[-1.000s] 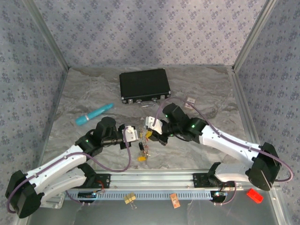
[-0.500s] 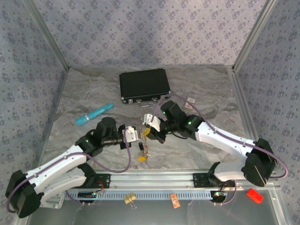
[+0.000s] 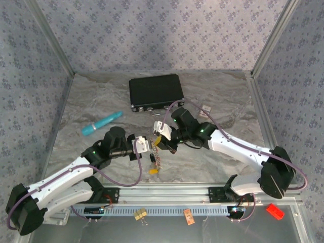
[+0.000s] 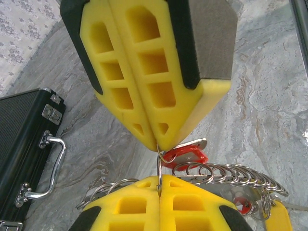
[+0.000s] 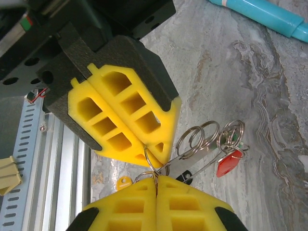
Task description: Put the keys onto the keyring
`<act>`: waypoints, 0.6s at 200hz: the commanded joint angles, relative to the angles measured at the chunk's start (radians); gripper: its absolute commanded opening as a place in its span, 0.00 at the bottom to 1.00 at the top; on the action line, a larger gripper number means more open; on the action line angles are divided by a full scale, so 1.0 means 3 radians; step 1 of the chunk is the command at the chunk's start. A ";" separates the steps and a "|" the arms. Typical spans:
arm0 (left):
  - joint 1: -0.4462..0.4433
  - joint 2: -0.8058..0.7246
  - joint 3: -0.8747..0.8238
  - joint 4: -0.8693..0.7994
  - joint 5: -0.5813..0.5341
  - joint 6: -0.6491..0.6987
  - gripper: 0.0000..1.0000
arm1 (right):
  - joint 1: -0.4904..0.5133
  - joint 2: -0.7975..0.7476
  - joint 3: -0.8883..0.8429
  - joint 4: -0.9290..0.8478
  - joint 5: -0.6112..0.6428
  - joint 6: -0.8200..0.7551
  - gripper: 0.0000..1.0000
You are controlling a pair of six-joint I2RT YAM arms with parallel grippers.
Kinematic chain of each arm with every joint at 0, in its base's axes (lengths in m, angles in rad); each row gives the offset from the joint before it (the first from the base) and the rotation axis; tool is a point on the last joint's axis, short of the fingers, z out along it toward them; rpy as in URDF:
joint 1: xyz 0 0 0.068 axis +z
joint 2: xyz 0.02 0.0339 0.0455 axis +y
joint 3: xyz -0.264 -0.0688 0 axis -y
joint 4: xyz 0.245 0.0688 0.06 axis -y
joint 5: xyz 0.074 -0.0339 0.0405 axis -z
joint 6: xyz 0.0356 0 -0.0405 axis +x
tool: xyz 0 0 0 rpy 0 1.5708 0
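**Both grippers pinched on the keyring, keys bunched at the tips**

Grey marbled table (image 3: 91, 101), with a black case (image 3: 155, 92) at the back and a teal pen (image 3: 102, 123) left of centre. Mid-table, just in front of the case, the left gripper (image 4: 160, 182) and right gripper (image 5: 156, 182) meet tip to tip. Each has its yellow pads pressed together, clamped on the keyring (image 4: 159, 163). It is a thin silver wire loop running straight from one tip into the other. The keys (image 3: 156, 160) sit in a bunch right at the pinch, on its near side. Lifted or lying on the table, can't tell. The bunch: a row of small silver split rings (image 4: 226, 172), a flat silver key blade (image 5: 185, 166), a red plastic head (image 4: 187, 155), and a yellow-orange tag (image 4: 277, 216) at the end. Whether any key is on the loop, can't tell.
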 commanded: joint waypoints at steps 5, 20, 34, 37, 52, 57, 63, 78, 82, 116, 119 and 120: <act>-0.0077 -0.0093 0.0037 0.0028 0.0047 0.0109 0.00 | -0.0044 0.0044 0.0140 -0.0083 0.0169 0.0143 0.00; -0.0092 -0.0096 0.0038 0.0017 0.0019 0.0135 0.00 | -0.0048 0.0062 0.0164 -0.0109 0.0188 0.0174 0.00; -0.0107 -0.0093 0.0034 0.0011 -0.0006 0.0147 0.00 | -0.0051 0.0084 0.0190 -0.0144 0.0202 0.0196 0.00; -0.0109 -0.0094 0.0038 0.0014 -0.0011 0.0146 0.00 | -0.0051 0.0088 0.0199 -0.0150 0.0202 0.0198 0.00; -0.0118 -0.0104 0.0034 0.0021 -0.0034 0.0147 0.00 | -0.0049 0.0103 0.0218 -0.0169 0.0197 0.0226 0.00; -0.0119 -0.0111 0.0034 0.0022 -0.0045 0.0150 0.00 | -0.0050 0.0111 0.0224 -0.0176 0.0197 0.0230 0.00; -0.0120 -0.0118 0.0034 0.0025 -0.0058 0.0155 0.00 | -0.0052 0.0120 0.0237 -0.0190 0.0206 0.0242 0.00; -0.0133 -0.0143 0.0029 0.0035 -0.0091 0.0162 0.00 | -0.0045 0.0149 0.0277 -0.0231 0.0237 0.0279 0.00; -0.0136 -0.0149 0.0026 0.0041 -0.0103 0.0161 0.00 | -0.0043 0.0155 0.0282 -0.0236 0.0239 0.0286 0.00; -0.0148 -0.0174 0.0017 0.0076 -0.0135 0.0167 0.00 | -0.0018 0.0200 0.0313 -0.0259 0.0258 0.0322 0.00; -0.0150 -0.0175 0.0018 0.0076 -0.0135 0.0163 0.00 | -0.0019 0.0202 0.0312 -0.0261 0.0261 0.0324 0.00; -0.0150 -0.0172 0.0019 0.0079 -0.0138 0.0165 0.00 | -0.0021 0.0206 0.0321 -0.0265 0.0264 0.0325 0.00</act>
